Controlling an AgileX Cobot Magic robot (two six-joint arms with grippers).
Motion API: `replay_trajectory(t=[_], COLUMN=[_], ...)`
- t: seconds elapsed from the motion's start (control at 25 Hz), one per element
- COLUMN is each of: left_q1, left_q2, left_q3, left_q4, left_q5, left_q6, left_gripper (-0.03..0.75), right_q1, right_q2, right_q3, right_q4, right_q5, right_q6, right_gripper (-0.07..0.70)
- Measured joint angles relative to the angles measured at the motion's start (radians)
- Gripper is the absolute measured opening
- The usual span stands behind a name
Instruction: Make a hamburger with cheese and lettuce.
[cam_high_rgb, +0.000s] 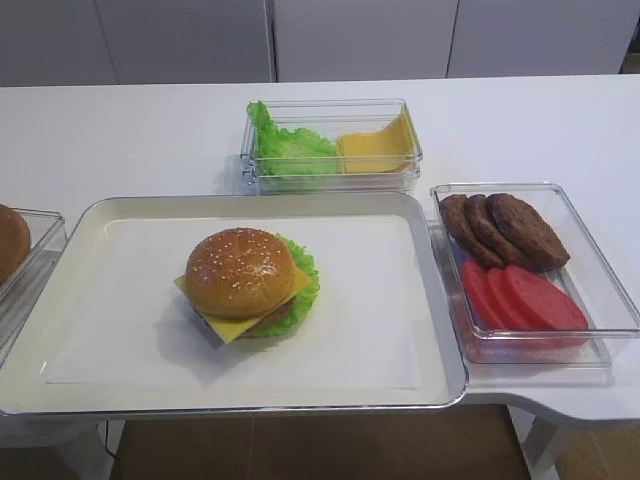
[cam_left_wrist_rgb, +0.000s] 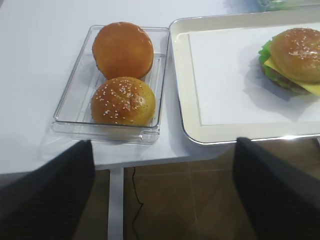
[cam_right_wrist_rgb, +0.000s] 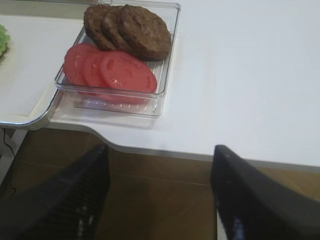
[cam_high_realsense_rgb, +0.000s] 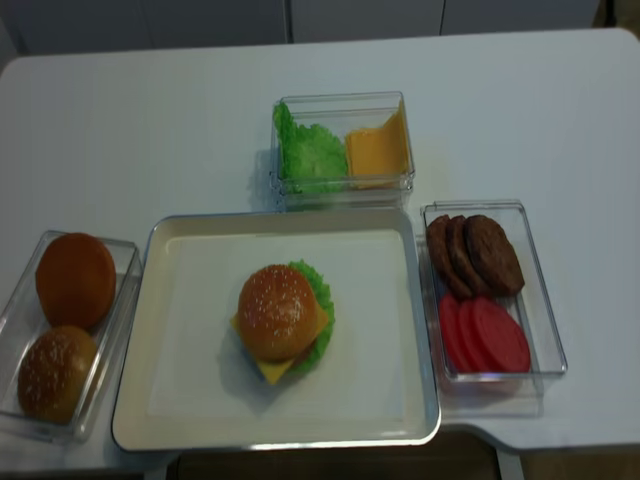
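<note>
Exterior high: hamburger (cam_high_rgb: 248, 285) assembled on tray (cam_high_rgb: 120, 210), lettuce (cam_high_rgb: 300, 290) and cheese (cam_high_rgb: 235, 328) showing; both grippers spread, empty; nothing evidently left.

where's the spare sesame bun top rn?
The sesame bun top sits in the clear bin left of the tray, at the near end, beside the plain bun.

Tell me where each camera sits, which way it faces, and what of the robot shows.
Exterior high: front, angled down at the tray with the hamburger; no robot visible.
Realsense: steeper, near overhead, whole table; no robot.
Right wrist: low off the table's near edge, facing the patty-and-tomato box; open right hand at bottom.
Left wrist: same, facing the bun box; open left hand.
Shared: left wrist and both exteriors see the hamburger.
</note>
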Motion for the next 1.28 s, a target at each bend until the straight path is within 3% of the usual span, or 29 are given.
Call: replay_trajectory(t=[0.56,1.0,1.28], left_q1=[0.000,0.000,0.000], left_q2=[-0.096,-0.096,-0.096], left_q3=[0.135,0.150,0.159], left_q4=[-0.006,-0.006,-0.006], left_q5=[0.004,0.004,-0.029], left_q6=[0.000,0.008,0.023], left_gripper=[0.643,0.643,0.643], right_q1=[0.000,0.000,0.000], right_q2=[0.000,0.000,0.000], right_q3=[0.000,0.000,0.000], right_q4=[0.000,0.000,0.000], right_q5=[0.000,0.000,0.000], right_q6=[-0.003,-0.003,-0.003], right_gripper=[0.478,0.478,0.478])
